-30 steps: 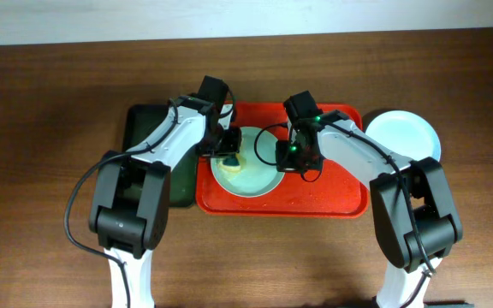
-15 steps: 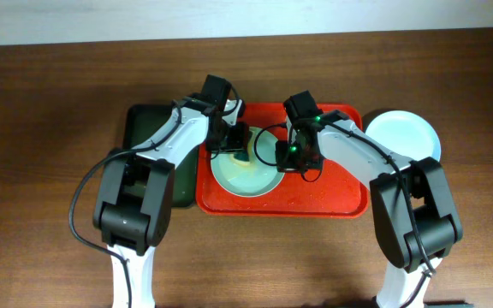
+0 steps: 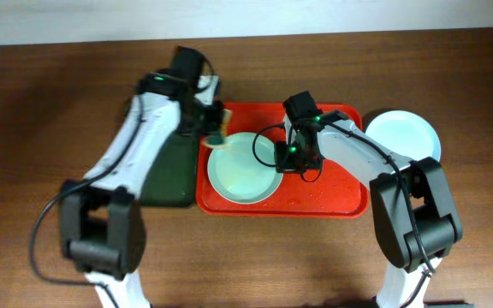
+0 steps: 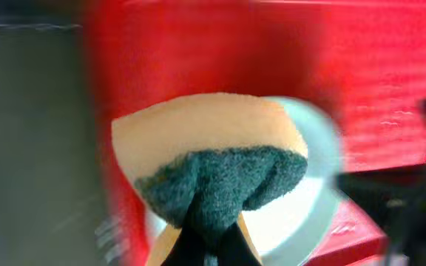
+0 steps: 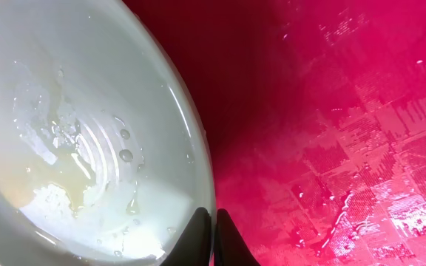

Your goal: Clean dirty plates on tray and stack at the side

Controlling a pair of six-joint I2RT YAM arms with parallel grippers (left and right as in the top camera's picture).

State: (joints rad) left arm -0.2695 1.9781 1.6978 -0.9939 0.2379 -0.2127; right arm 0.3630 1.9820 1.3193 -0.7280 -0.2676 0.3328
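One pale round plate looks done, on wooden table beside red plastic tray. Pale blue-green plate on tray, wet, yellowish film left. Left gripper jaws clamp yellow-green sponge; right gripper jaws pinch the tray plate's rim.

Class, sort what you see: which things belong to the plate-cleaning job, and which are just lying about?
Job: wet plate, held at its rim by right gripper; red tray; sponge in left gripper; second plate, on the table.
Lying about: dark green tray.

Bright, even light; left wrist view blurred, tray glaring.
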